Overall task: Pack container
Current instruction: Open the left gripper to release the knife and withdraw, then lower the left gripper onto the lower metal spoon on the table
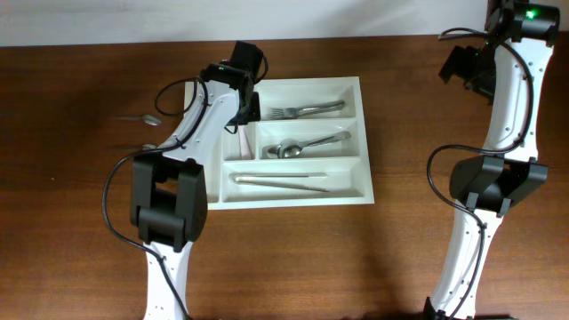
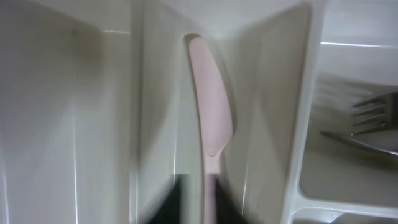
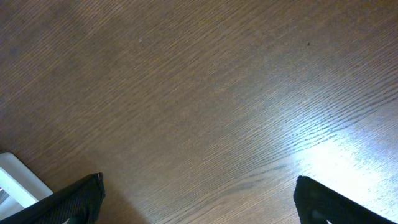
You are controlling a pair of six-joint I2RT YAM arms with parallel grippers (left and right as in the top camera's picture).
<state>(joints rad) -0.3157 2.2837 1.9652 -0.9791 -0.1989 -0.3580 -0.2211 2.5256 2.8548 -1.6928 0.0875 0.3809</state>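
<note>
One brown wooden table (image 1: 391, 258) carried the large white rectangular plastic cutlery tray (image 1: 293, 201), which lay near the table's centre in the overhead view.

Step in hand, as judged: placing a utensil into the tray. The white-and-black left arm (image 1: 200, 120) reached up from 6 o'clock and bent over the tray's 10 o'clock corner, with the left gripper (image 1: 247, 111) pointing down into the narrow upright compartment beside the long ones. The right arm (image 1: 507, 98) stood well apart at the tray's 2 o'clock. Its right gripper (image 3: 199, 202) was spread wide over bare wood and held nothing.

Contents noted:
- a long steel utensil (image 1: 280, 182) in the 6 o'clock long compartment;
- a steel fork (image 1: 307, 110) in the 12 o'clock long compartment;
- two steel spoons (image 1: 307, 145) in the middle one;
- a pale pink plastic knife (image 2: 211, 118) lying lengthwise in the narrow compartment, its handle running between the left fingers.

Those fingers were blurred, so it could not be told whether they clamped the handle or stood just clear of it.

Two small steel spoons (image 1: 147, 118) lay loose on the table at the tray's 9 o'clock.

Next move, as judged: make sure the pink knife is free, lift straight up clear of the compartment walls, then turn towards the loose spoons.
</note>
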